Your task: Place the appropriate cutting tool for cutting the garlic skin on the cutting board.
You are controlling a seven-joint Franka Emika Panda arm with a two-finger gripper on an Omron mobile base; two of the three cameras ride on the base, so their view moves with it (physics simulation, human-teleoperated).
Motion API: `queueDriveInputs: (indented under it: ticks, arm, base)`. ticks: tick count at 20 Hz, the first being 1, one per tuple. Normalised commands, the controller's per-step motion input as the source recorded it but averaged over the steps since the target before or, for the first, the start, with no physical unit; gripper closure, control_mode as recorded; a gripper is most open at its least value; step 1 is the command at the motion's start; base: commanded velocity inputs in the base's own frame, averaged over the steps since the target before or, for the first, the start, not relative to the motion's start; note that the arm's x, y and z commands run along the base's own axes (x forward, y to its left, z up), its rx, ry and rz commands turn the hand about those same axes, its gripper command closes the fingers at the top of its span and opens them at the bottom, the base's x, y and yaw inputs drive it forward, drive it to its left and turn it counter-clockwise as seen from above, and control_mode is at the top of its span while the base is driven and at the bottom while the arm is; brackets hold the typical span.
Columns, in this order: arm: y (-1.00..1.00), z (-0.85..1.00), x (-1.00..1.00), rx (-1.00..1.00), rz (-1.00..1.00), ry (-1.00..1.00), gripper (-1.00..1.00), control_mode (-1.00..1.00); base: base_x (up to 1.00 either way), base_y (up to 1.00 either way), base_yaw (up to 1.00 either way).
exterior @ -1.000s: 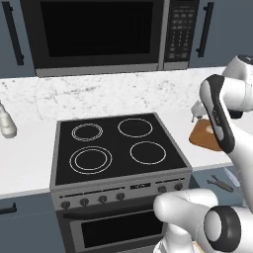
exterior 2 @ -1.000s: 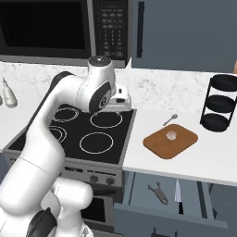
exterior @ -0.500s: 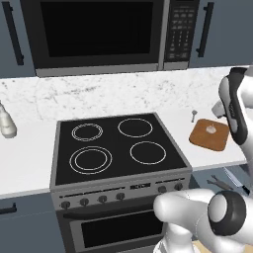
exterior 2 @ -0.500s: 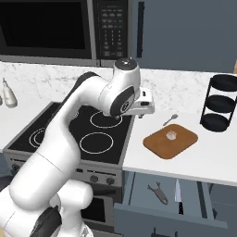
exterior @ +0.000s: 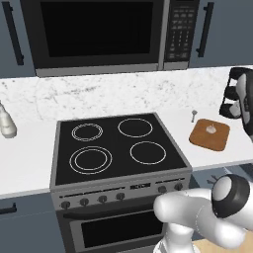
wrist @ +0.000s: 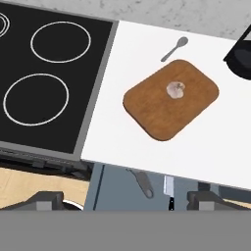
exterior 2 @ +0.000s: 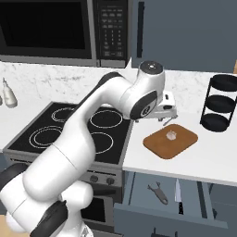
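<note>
Tool: 2 dark fingertips seen low in the hand view, set far apart, nothing between them; spread wide and empty. In the right base view the tool hangs above the white counter, just left of the cutting board, well above the open drawer.

Directly ahead of the tool in the hand view: the drawer below the counter edge. 2 items are noted inside. The knife, silver-grey blade with black handle toward the near edge, lies right of the dark grey scissor-like tool. The same pair is seen in the right base view: knife right, scissor-like tool left, a little apart.

Further out: the cutting board, brown, rounded corners, sits on the counter with the garlic resting on it near its far side. A small grey spoon lies on the counter just beyond the board. Stove to the left. A black tiered rack stands right of the board.

Risks judged from here:
- The wrong item could be taken; the scissor-like tool lies close to the knife, so a descent drifting left would land on it.
- The knife is slim and lies flat; the fingers could close over it without purchase, or push it along the drawer floor.
- The drawer front and counter edge overhang the reach; the wrist could strike either on the way down.
- At placement the garlic could be knocked off the board; the bare near half is judged safer.
</note>
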Motion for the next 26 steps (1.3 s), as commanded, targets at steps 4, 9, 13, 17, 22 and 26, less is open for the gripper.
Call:
queueDriveInputs:
  ticks: [4, 9, 13, 17, 22, 26]
  arm:
    - [-0.1, -0.02, 0.0, 0.0, 0.0, 0.0, -1.0, -1.0]
    - [0.0, -0.13, 0.0, 0.0, 0.0, 0.0, -1.0, -1.0]
    - [0.0, -0.42, -0.01, -0.03, 0.0, 0.02, -1.0, -1.0]
    - [0.0, -0.59, -0.15, -0.07, 0.0, 0.06, -1.0, -1.0]
    - [0.0, -0.33, -0.34, -0.03, 0.0, 0.08, -1.0, -1.0]
    - [-0.08, -0.39, -0.84, 0.0, 0.0, 0.06, -1.0, -1.0]
  base:
    - [0.0, 0.0, 0.0]
    - [0.0, 0.0, 0.0]
    - [0.0, 0.0, 0.0]
    - [0.0, 0.0, 0.0]
    - [0.0, 0.0, 0.0]
    - [0.0, 0.0, 0.0]
